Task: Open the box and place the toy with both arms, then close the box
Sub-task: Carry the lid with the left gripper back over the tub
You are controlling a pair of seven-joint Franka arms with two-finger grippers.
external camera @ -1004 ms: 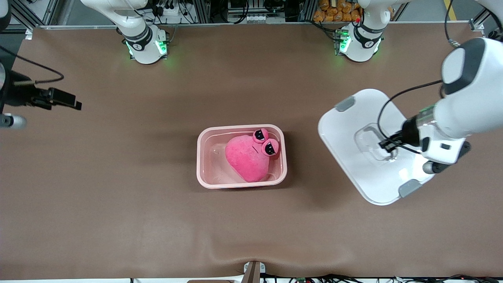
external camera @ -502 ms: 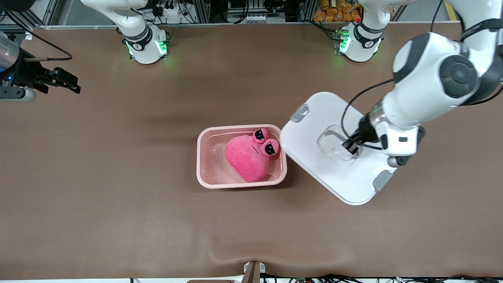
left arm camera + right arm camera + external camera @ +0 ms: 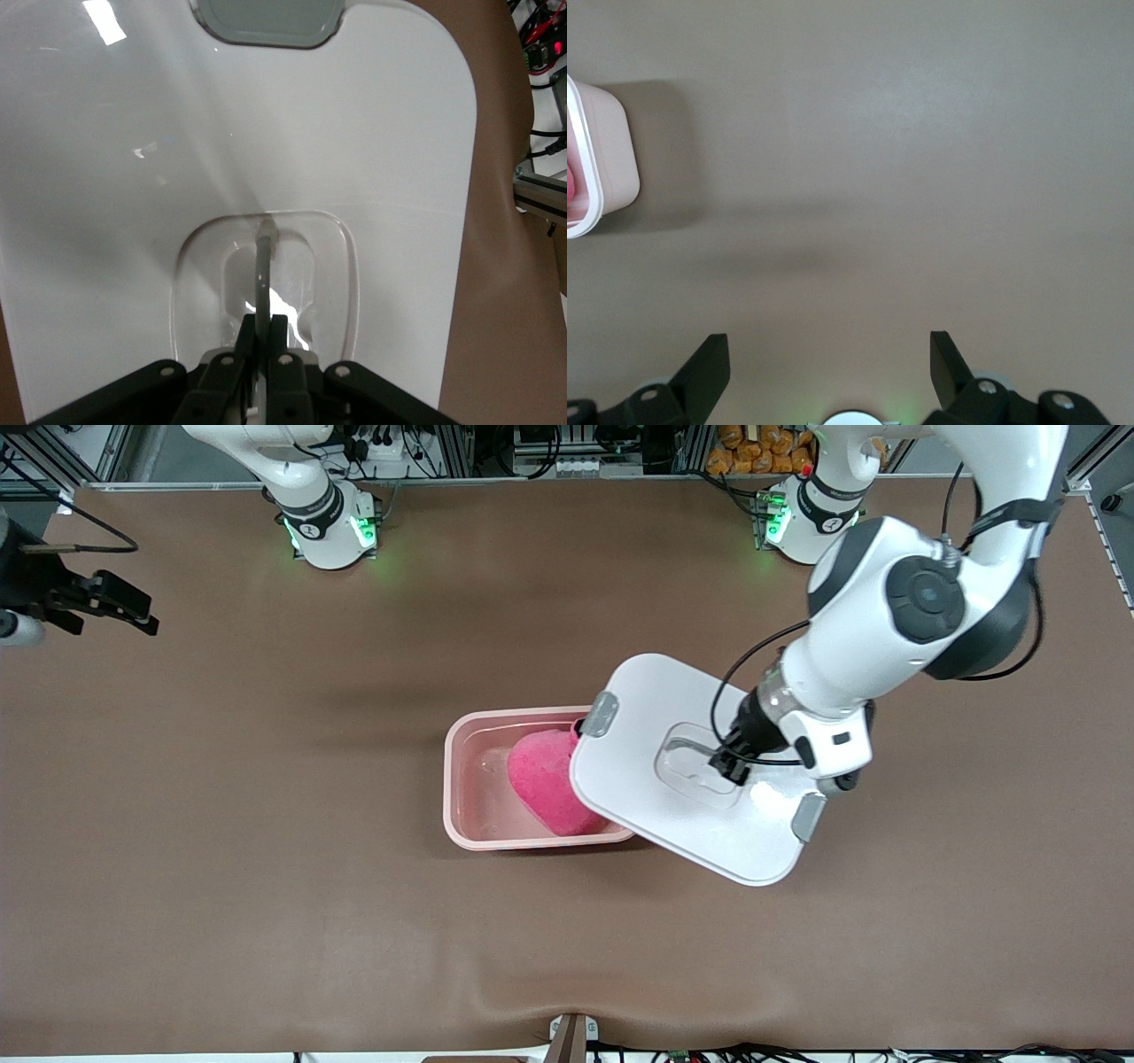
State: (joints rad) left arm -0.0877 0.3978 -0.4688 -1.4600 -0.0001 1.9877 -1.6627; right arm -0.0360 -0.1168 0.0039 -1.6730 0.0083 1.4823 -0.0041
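The pink tub of the box (image 3: 469, 779) stands at the table's middle with the pink plush toy (image 3: 542, 779) inside. My left gripper (image 3: 728, 766) is shut on the handle (image 3: 263, 274) of the white lid (image 3: 647, 797) and holds the lid in the air, tilted, over the tub's end toward the left arm's end of the table. The lid hides the toy's eyes. My right gripper (image 3: 133, 613) is open and empty, up over the table's edge at the right arm's end. The tub's corner shows in the right wrist view (image 3: 602, 168).
Both arms' green-lit bases (image 3: 332, 531) stand along the table's edge farthest from the front camera. A small mount (image 3: 571, 1036) sits at the table's nearest edge. Bare brown tabletop (image 3: 266, 868) surrounds the tub.
My left gripper has carried the lid from the left arm's end of the table toward the tub; the lid now overlaps the tub and covers the toy's eyes. My right gripper drew slightly outward.
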